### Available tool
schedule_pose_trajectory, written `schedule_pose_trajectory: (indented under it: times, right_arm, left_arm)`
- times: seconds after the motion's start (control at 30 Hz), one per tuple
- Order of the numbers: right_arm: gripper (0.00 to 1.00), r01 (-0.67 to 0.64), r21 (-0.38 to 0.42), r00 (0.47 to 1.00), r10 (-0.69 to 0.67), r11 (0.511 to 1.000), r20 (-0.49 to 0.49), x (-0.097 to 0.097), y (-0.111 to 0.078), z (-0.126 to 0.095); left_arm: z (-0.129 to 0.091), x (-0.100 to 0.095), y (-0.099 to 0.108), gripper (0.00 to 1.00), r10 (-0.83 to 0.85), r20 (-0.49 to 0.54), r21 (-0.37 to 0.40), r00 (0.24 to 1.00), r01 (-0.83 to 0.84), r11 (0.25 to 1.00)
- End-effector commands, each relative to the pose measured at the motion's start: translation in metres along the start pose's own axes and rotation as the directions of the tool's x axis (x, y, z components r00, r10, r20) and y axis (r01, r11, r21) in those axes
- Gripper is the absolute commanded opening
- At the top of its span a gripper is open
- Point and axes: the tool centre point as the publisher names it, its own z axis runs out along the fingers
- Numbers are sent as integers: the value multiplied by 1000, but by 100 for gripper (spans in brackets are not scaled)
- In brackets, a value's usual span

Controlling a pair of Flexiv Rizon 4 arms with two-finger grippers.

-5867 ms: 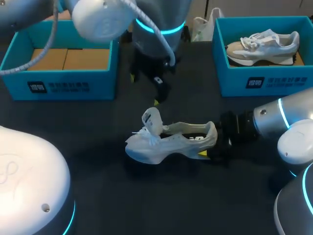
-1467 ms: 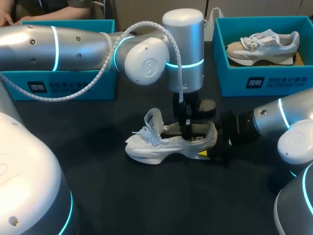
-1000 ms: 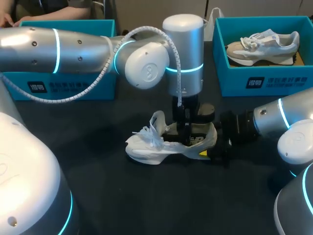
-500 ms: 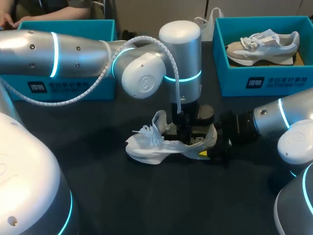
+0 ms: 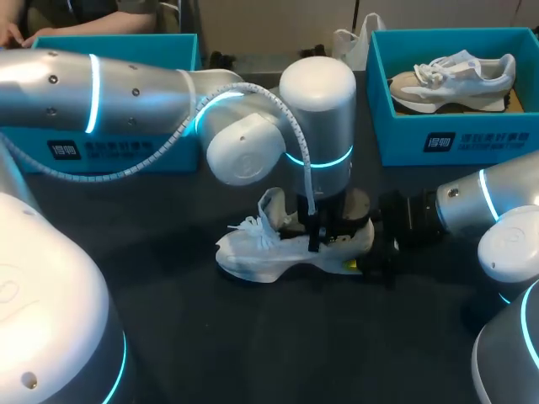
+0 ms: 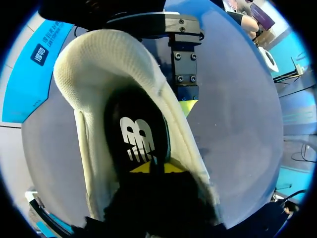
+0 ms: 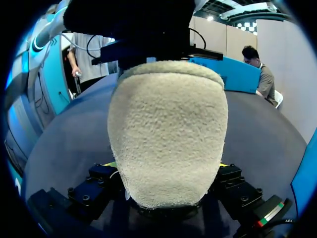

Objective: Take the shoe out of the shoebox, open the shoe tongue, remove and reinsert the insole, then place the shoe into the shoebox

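Dark counter (image 5: 253, 345), matte, carried everything.

Left arm (image 5: 101, 84): silver with lit blue rings. It came in from the left and ended upright directly over the white shoe (image 5: 265, 252), with its wrist above the shoe's opening.

Right arm (image 5: 472, 206): lay low along the counter, coming in to the shoe's heel from the right.

Two teal shoeboxes, both open-topped. Left shoebox (image 5: 118, 150) sat beyond the shoe on the toe side, partly behind the left arm, so its contents could not be seen. Right shoebox (image 5: 455, 139) sat beyond the shoe on the heel side, well apart from it, with a second shoe (image 5: 455, 76) sitting on its sole inside.

White shoe: out of the boxes, on its sole at mid-counter, toe to the left and heel to the right. The tongue (image 5: 271, 206) stood up and forward over the laces.

Insole (image 6: 136, 141): black with a white mark, lying flat in the shoe's heel section.

Left fingers (image 6: 148, 168): down inside the shoe at the insole. The yellow tips were almost together, with only a thin dark gap between them. Whether they pinched the insole could not be told.

Right fingers (image 5: 354, 264): spread to the heel's width, one against each side of the heel, clamping the shoe.
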Motion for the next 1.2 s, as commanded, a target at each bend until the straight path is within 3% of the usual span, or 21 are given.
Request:
schedule_pose_trajectory:
  times: [0.03,0.63,1.0,1.2]
  right_arm:
    - [0,-1,6,1000,1,1000,1,-2,-2,3]
    - [0,-1,6,1000,1,1000,1,-2,-2,3]
    - [0,-1,6,1000,1,1000,1,-2,-2,3]
    - [0,-1,6,1000,1,1000,1,-2,-2,3]
  left_arm:
    - [7,-1,2,0,-5,0,-1,1000,5,1000]
    - [-40,-3,20,0,-75,-51,62,996,78,995]
    - [-59,5,29,0,-101,-115,142,988,117,983]
    - [-75,6,34,0,-115,-96,179,989,131,975]
